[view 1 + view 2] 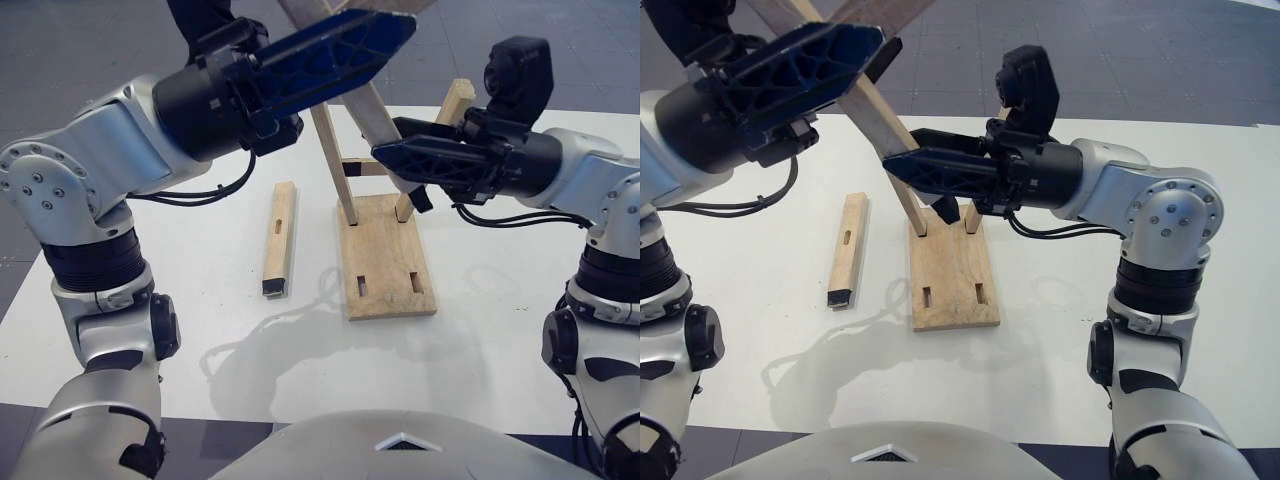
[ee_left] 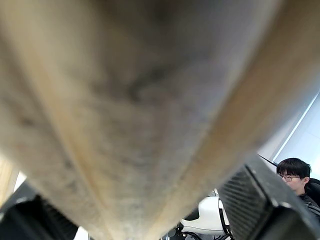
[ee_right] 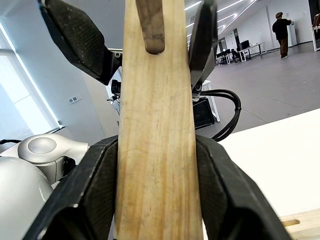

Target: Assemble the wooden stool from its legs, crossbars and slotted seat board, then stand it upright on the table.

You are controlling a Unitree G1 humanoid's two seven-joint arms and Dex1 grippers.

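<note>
About halfway, I'd say. The left end effector (image 1: 372,42) and right end effector (image 1: 392,158) both pinch one leg (image 1: 371,113) aloft. Beneath the right one lies the seat board (image 1: 386,258), two legs (image 1: 338,180) planted at its far end, near slots empty; a loose bar (image 1: 279,240) lies below the left.

Head eyes overlook the table (image 1: 480,340); wrist cameras press close.

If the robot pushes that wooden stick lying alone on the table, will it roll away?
Probably not: the loose stick has flat sides and lies flat on the table, so it should slide. It looks like solid wood, so likely stiff, not bendy.
</note>
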